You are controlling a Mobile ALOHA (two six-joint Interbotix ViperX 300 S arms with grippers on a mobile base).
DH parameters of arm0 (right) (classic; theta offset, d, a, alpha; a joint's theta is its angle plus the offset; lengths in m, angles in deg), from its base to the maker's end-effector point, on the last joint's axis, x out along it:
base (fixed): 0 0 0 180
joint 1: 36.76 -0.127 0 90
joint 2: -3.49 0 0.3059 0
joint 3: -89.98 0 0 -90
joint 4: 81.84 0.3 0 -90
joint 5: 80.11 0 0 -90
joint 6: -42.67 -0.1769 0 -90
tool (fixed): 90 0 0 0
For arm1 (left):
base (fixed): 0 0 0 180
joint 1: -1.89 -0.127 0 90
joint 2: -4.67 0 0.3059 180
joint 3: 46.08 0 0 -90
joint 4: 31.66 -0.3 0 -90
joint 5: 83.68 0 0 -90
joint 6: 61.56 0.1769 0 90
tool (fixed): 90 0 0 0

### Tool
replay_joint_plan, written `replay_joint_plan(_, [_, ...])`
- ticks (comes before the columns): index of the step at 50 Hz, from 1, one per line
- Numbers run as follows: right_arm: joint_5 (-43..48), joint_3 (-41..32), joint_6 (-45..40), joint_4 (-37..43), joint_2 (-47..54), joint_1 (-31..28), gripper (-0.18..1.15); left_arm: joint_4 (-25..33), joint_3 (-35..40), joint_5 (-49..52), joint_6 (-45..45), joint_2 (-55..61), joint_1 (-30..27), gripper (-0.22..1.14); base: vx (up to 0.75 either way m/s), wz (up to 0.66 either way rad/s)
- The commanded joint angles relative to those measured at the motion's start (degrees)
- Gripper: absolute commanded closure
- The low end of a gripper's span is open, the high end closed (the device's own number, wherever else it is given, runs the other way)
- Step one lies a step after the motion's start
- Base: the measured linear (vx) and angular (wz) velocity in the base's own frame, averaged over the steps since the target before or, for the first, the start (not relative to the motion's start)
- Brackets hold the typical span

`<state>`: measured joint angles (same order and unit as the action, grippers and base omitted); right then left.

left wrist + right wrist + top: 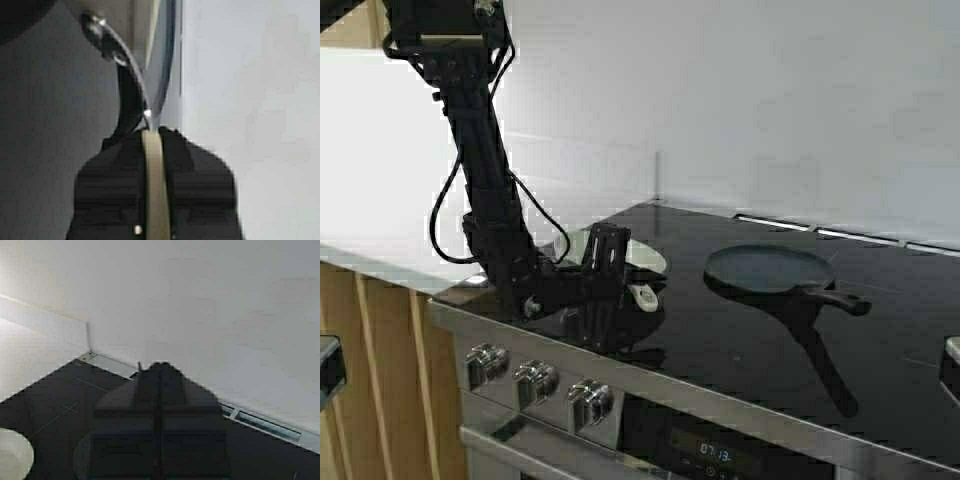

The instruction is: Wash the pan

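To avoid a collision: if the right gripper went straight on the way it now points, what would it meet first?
Probably the white back wall above the black stove top. The shut right gripper points toward it, with nothing visible between them, though depth is unclear.

The glossy black glass stove top [740,350] lies open across its front and right. Mid-surface, the flat black frying pan [770,268] with its long black handle blocks a path rightward. The left end effector [612,285] and its arm fill the left corner, clamped on the small round white pan [645,262]. The white wall [770,100] closes off the rear.
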<state>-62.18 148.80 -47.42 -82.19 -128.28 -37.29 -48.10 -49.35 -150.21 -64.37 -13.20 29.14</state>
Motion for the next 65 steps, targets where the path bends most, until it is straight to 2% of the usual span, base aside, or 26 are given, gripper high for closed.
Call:
replay_joint_plan(1, [0.4,-1.0,-0.1,-0.1,0.5,0.0,0.92,0.2,-2.0,-2.1,1.1,-5.3,-0.1,0.89,0.0,0.05])
replay_joint_plan(31, [0.1,-1.1,-0.1,-0.1,1.8,-2.1,0.91,0.6,-16.1,-11.7,4.3,-14.6,-0.1,0.89,0.0,0.28])
replay_joint_plan(65, [0.1,-0.4,0.1,-0.1,3.9,-2.1,0.91,-0.4,-17.4,-12.0,4.4,-15.2,-0.2,0.89,-0.04,0.41])
